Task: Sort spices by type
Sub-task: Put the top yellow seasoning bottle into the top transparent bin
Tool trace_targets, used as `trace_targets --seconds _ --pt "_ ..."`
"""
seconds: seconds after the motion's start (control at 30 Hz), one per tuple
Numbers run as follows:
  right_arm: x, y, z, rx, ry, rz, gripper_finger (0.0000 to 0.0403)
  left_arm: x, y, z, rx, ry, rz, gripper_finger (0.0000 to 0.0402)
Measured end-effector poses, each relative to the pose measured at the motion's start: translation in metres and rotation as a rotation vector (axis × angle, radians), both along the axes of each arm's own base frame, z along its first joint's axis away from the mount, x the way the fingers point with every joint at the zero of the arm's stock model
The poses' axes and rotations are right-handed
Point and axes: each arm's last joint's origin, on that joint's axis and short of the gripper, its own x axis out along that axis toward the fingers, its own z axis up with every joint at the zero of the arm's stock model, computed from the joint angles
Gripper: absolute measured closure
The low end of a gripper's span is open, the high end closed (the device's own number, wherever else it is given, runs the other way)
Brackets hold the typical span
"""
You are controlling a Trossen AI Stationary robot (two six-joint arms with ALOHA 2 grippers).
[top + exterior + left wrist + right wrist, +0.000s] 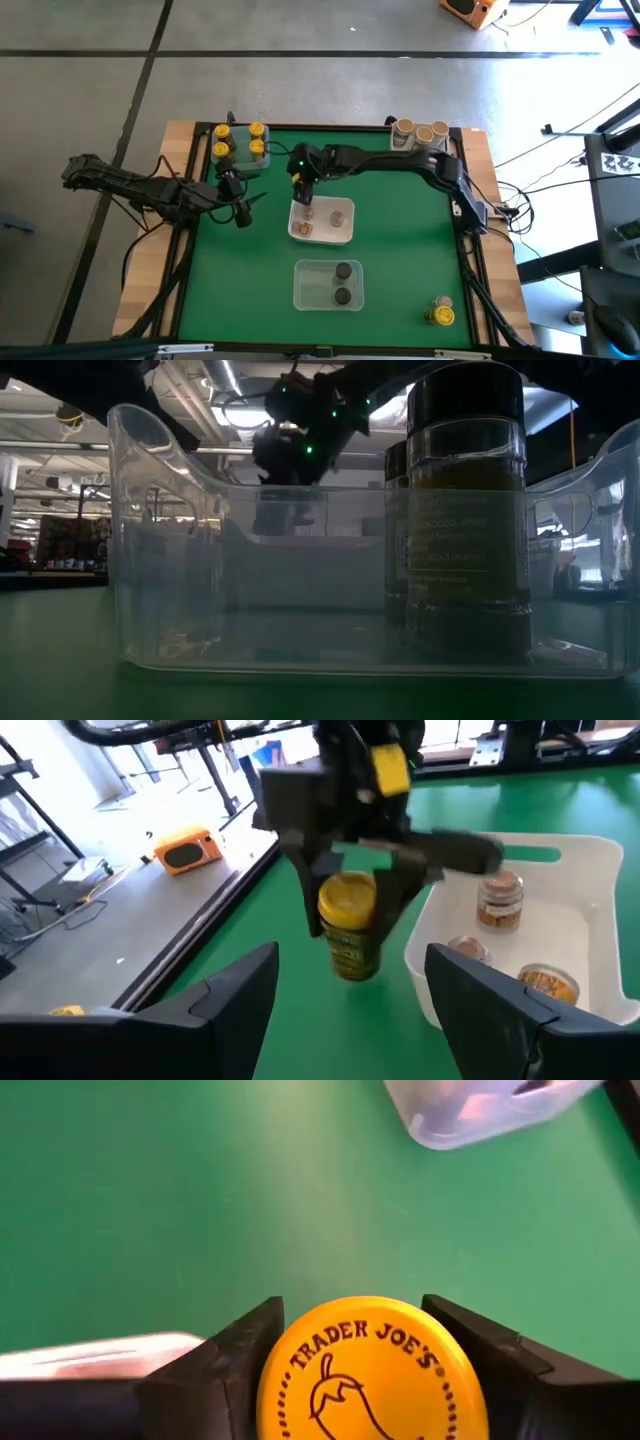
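- The right gripper hangs over the green desk, its fingers pinching a yellow-lidded spice jar by the lid, the jar upright and clear of the surface.
- Just beside that gripper sits a white bin with three tan-lidded jars in it.
- Beyond the right gripper, toward the desk's back left corner, a clear bin carries four yellow-lidded jars.
- On the near side of the right gripper, past the white bin, a second clear bin has two dark-lidded jars in it.
- Three beige-lidded jars stand in a container at the back right corner, well apart from both grippers.
- Two more jars, one with a yellow lid, stand loose at the front right corner.
- The left gripper waits with its fingers spread and nothing between them, near the desk's left edge, pointed toward the right gripper.
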Motion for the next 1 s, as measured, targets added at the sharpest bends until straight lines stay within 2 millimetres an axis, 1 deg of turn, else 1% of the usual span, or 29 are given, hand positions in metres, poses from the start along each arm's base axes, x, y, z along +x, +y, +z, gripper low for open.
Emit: trace_targets --seconds 0.1,0.23,0.3,0.8,0.9,1.0 --pt "-0.001 0.001 -0.014 -0.002 0.0 -0.014 0.0166 0.001 0.0 -0.001 -0.002 0.003 0.001 0.015" --pt "-0.002 -0.002 -0.022 -0.003 -0.022 -0.026 0.0166 0.002 0.0 -0.002 0.0 0.013 0.001 0.015" --pt "-0.004 -0.003 -0.026 0.0 -0.006 -0.031 0.0166 0.003 -0.001 -0.003 0.001 0.019 0.001 0.015" --pt "-0.003 -0.002 -0.025 0.011 -0.02 -0.04 0.0165 0.004 -0.001 -0.004 0.002 0.024 0.001 0.015" --pt "-0.002 -0.002 -0.024 0.016 -0.034 -0.049 0.015 0.004 -0.001 -0.004 0.002 0.024 0.002 0.015" --pt "-0.002 -0.002 -0.024 0.007 -0.035 -0.055 0.0117 0.004 -0.001 -0.004 -0.002 0.021 0.003 0.015"
